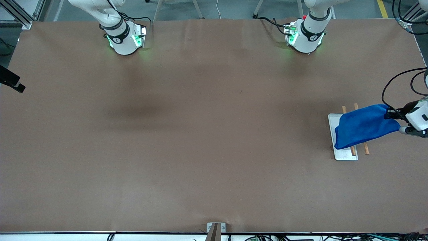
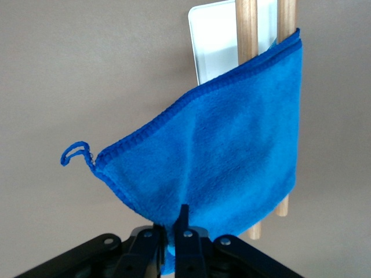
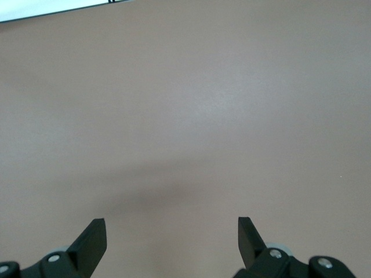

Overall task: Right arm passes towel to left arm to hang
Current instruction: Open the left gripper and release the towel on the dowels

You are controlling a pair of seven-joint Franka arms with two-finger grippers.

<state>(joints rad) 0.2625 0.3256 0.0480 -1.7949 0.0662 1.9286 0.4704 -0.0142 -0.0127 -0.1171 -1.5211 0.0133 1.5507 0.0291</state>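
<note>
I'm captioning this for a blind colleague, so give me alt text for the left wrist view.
A bright blue towel is draped over two wooden rods above a white tray, with the left gripper pinching its nearest edge, jaws closed on the cloth. A small loop sticks out from one corner over the brown table.

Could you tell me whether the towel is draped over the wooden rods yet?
Draped: the towel lies across both rods, with the left end effector pinched on one edge.
</note>
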